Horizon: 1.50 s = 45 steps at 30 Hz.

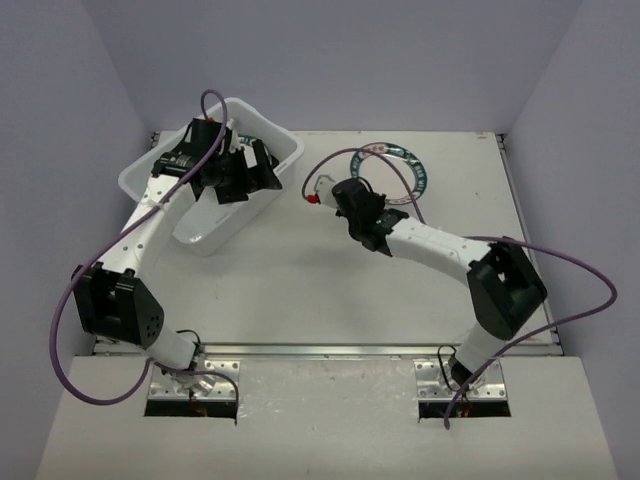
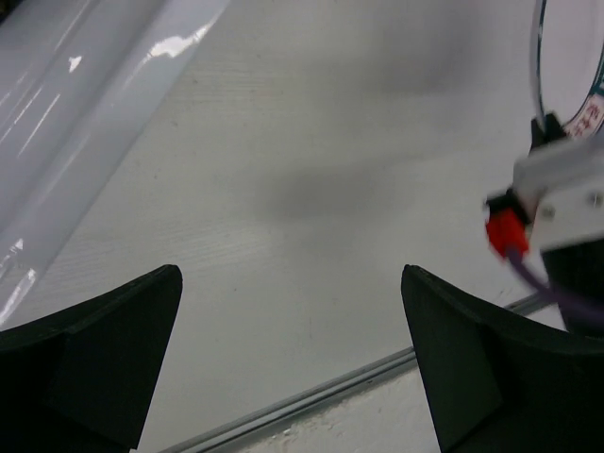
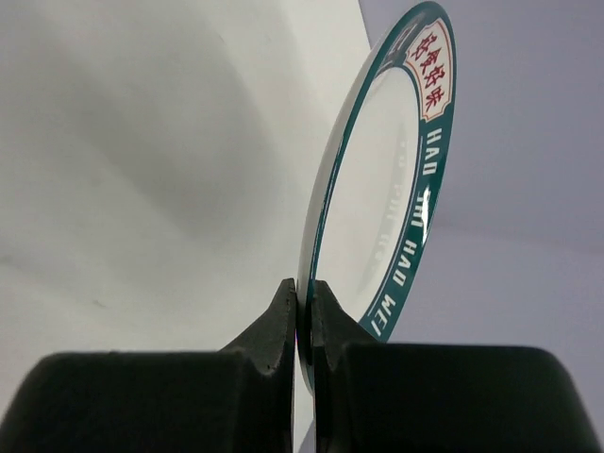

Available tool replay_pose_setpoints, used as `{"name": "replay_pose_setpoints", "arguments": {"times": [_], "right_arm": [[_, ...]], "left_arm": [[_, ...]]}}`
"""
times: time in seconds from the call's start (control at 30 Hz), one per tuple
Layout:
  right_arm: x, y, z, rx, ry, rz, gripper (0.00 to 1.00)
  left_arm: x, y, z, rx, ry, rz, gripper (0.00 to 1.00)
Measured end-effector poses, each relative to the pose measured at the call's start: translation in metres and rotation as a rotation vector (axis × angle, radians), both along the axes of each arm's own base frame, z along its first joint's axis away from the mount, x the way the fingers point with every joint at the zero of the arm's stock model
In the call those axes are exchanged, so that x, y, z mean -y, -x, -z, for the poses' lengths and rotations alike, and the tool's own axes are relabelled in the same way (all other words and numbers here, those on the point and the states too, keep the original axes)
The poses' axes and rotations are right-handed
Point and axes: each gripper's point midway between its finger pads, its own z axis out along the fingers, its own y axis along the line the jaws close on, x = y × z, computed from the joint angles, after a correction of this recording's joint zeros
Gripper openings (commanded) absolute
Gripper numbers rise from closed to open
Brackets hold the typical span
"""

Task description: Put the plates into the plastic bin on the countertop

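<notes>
One rim pinch holds the teal-ringed plate (image 3: 377, 217) in my right tool (image 3: 304, 294); I judge it stiff, slippery, breakable. Left tool (image 2: 293, 354) gapes wide by the plastic bin (image 1: 210, 225).

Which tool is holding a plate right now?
The right tool: it is shut on the rim of the teal-rimmed plate. The left tool is open with nothing between its fingers.

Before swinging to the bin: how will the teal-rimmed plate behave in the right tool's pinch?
This plate looks rigid, likely ceramic, so chip-prone. The right tool pinches only its thin glossy rim; it may slip or pivot.
</notes>
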Motion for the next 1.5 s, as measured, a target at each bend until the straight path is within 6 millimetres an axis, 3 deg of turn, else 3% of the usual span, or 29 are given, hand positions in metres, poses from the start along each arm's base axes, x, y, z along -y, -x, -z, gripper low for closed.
{"name": "replay_pose_setpoints", "arguments": {"times": [0.13, 0.23, 0.37, 0.43, 0.47, 0.5, 0.53, 0.6, 0.67, 0.73, 0.83, 0.87, 0.9, 0.93, 0.97, 1.0, 1.07, 1.17, 1.27, 1.37, 1.5], "right_arm": [[-0.079, 0.047, -0.038, 0.024, -0.017, -0.395, 0.00], [-0.126, 0.088, -0.070, 0.031, -0.077, -0.661, 0.00], [-0.150, 0.123, -0.110, 0.087, -0.132, -0.860, 0.00], [-0.156, 0.132, -0.120, 0.108, -0.132, -0.911, 0.00], [-0.158, 0.135, -0.121, 0.110, -0.126, -0.929, 0.00], [-0.161, 0.138, -0.121, 0.107, -0.118, -0.946, 0.00], [-0.163, 0.141, -0.119, 0.099, -0.109, -0.961, 0.00], [-0.165, 0.146, -0.114, 0.080, -0.089, -0.987, 0.00], [-0.168, 0.151, -0.107, 0.053, -0.073, -1.012, 0.00], [-0.171, 0.159, -0.092, 0.010, -0.039, -1.041, 0.00], [-0.174, 0.156, -0.094, 0.031, -0.033, -1.036, 0.00], [-0.174, 0.155, -0.095, 0.036, -0.035, -1.032, 0.08], [-0.174, 0.155, -0.096, 0.042, -0.039, -1.028, 0.22], [-0.174, 0.154, -0.096, 0.048, -0.045, -1.022, 0.46], [-0.174, 0.154, -0.096, 0.053, -0.060, -1.014, 0.79], [-0.173, 0.153, -0.096, 0.051, -0.069, -1.003, 0.99], [-0.170, 0.152, -0.095, 0.044, -0.103, -0.971, 0.99], [-0.164, 0.153, -0.096, 0.033, -0.181, -0.904, 0.99], [-0.154, 0.158, -0.098, 0.017, -0.304, -0.816, 0.99], [-0.145, 0.163, -0.104, 0.005, -0.465, -0.693, 0.99], [-0.131, 0.171, -0.114, -0.031, -0.712, -0.465, 0.99]], "left_arm": [[-0.002, -0.019, -0.017, 0.013, 0.136, -0.046, 1.00], [0.015, -0.016, -0.034, 0.031, 0.246, 0.003, 1.00], [0.031, 0.008, -0.036, 0.002, 0.350, 0.071, 1.00], [0.036, 0.020, -0.031, -0.030, 0.383, 0.097, 0.96], [0.037, 0.026, -0.029, -0.045, 0.395, 0.106, 0.86], [0.038, 0.030, -0.025, -0.060, 0.406, 0.113, 0.68], [0.039, 0.035, -0.021, -0.077, 0.415, 0.120, 0.42], [0.042, 0.044, -0.016, -0.114, 0.441, 0.132, 0.12], [0.046, 0.047, -0.017, -0.138, 0.475, 0.135, 0.01], [0.050, 0.047, -0.023, -0.144, 0.508, 0.129, 0.00], [0.048, 0.046, -0.025, -0.146, 0.514, 0.106, 0.00], [0.048, 0.045, -0.027, -0.142, 0.513, 0.103, 0.00], [0.047, 0.044, -0.028, -0.138, 0.512, 0.101, 0.00], [0.047, 0.043, -0.029, -0.132, 0.510, 0.099, 0.00], [0.047, 0.042, -0.031, -0.124, 0.508, 0.097, 0.00], [0.045, 0.039, -0.033, -0.107, 0.497, 0.094, 0.00], [0.041, 0.033, -0.038, -0.073, 0.479, 0.080, 0.00], [0.020, 0.011, -0.049, -0.007, 0.462, 0.001, 0.00], [-0.024, -0.028, -0.057, 0.078, 0.430, -0.154, 0.00], [-0.074, -0.069, -0.050, 0.140, 0.376, -0.333, 0.00], [-0.120, -0.115, -0.017, 0.139, 0.317, -0.491, 0.00]]}}
